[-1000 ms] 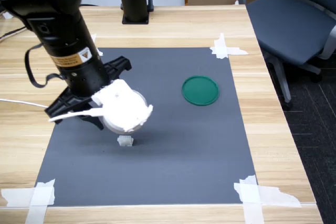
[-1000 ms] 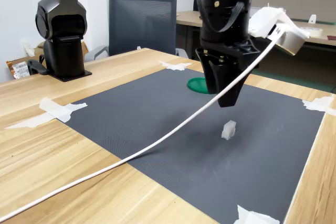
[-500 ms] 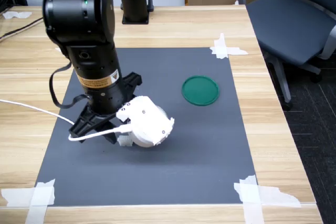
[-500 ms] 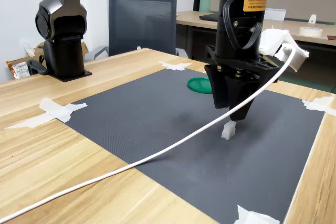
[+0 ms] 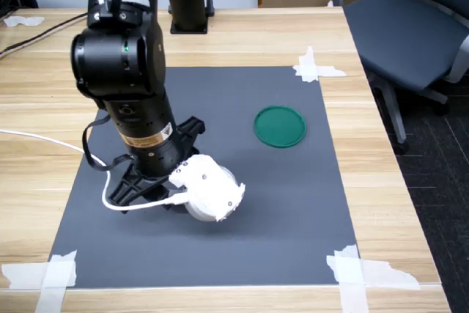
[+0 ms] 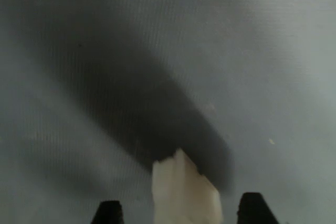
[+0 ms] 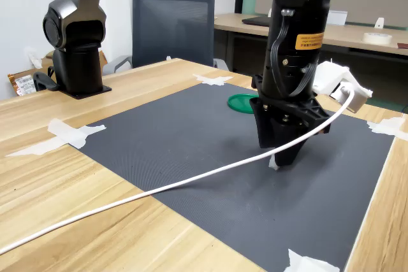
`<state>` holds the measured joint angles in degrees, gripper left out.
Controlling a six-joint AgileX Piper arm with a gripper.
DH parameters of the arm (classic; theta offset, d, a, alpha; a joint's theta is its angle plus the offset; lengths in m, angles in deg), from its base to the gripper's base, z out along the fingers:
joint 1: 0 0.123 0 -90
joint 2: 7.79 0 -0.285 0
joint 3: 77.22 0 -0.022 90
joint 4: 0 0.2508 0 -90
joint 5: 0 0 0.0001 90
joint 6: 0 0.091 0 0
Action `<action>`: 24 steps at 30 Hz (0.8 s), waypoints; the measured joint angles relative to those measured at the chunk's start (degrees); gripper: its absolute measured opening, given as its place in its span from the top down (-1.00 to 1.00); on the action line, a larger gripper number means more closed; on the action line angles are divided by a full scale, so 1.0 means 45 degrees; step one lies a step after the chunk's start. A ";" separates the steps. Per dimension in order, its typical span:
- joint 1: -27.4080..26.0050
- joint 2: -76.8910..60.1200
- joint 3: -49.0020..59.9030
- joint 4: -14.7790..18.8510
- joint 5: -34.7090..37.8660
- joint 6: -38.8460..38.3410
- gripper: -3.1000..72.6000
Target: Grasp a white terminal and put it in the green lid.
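Down low over the dark mat on the wooden surface, fingers spread open, straddling the white terminal (mostly hidden in both exterior views); well apart, the green lid.

Over the last second the gripper has descended from above the white terminal to mat level. Its open jaws now straddle the terminal, which is hidden behind the wrist camera housing in the first exterior view.
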<state>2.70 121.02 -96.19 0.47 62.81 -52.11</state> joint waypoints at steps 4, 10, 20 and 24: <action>0.0000 0.0082 0.0000 -0.0104 -0.0005 0.0046 -0.23; 0.0000 0.0114 0.0000 -0.0104 -0.0201 0.0034 -0.23; 0.0000 0.0114 0.0000 -0.0104 -0.0330 -0.0011 -0.19; 0.0000 0.0114 0.0000 -0.0104 -0.0330 -0.0011 -0.10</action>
<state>2.70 121.54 -96.19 0.00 61.32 -52.16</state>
